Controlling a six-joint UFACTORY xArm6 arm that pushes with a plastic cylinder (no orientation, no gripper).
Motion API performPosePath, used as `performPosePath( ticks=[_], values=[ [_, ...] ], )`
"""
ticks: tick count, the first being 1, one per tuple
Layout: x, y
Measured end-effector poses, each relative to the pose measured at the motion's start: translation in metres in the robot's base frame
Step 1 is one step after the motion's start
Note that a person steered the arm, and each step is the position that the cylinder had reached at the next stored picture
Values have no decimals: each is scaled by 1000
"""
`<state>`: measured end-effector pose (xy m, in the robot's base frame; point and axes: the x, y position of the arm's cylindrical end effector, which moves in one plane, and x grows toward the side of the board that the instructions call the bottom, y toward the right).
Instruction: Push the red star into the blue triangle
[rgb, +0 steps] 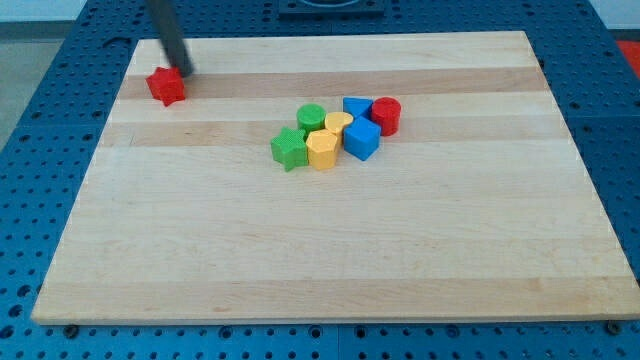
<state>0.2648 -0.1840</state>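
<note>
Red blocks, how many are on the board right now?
2: the red star near the view's top left, beside my tip, and the red cylinder at the cluster's right end. None seems hidden.

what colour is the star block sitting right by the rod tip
Red. The red star sits just left of my tip, near the board's top left in the camera view.

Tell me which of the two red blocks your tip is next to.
The red star, alone near the view's top left. My tip sits just at its upper right. The red cylinder is far off, in the cluster at the centre.
</note>
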Motion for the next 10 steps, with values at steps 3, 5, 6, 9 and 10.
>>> performPosePath(
  ticks=[3,5,6,9,10],
  values=[
    [-54,-14],
    [4,-119],
    [12,-89],
    [36,-69],
    [45,-119]
  ],
)
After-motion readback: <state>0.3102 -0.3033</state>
